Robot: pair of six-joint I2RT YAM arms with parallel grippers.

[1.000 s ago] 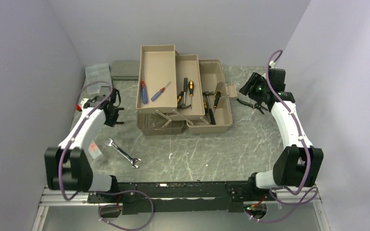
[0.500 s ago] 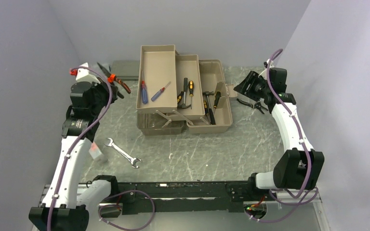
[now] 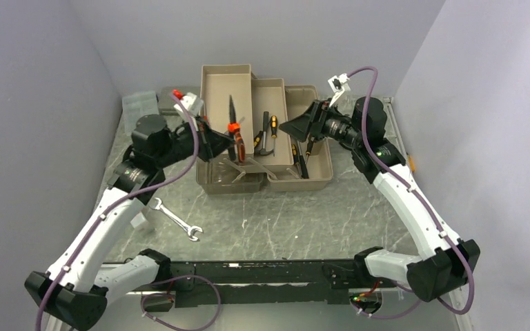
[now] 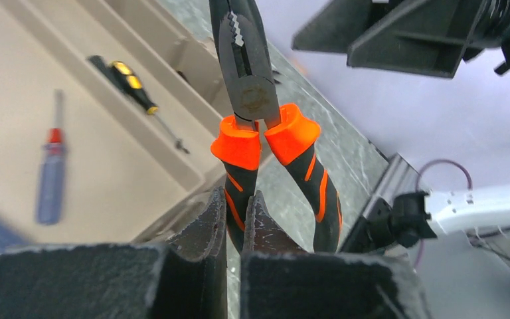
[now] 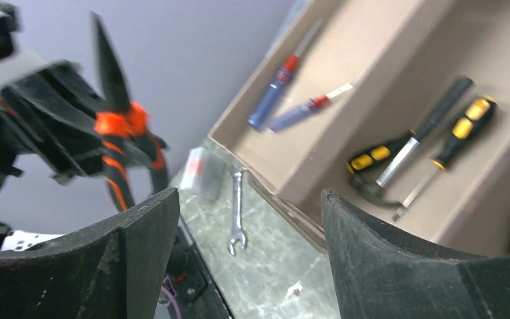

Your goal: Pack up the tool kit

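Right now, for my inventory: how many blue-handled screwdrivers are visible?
2, both in the top tray: the longer screwdriver and the shorter screwdriver beside it. Others may be hidden.

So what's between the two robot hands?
Top view: the orange-handled pliers, clamped in the left gripper, over the toolbox's open trays, facing the right gripper.

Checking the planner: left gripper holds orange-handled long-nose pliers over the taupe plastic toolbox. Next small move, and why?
Probably bring the right gripper in to close on the orange-handled long-nose pliers. The left gripper pinches one handle, over the taupe plastic toolbox; the right's open jaws face them, not yet touching.
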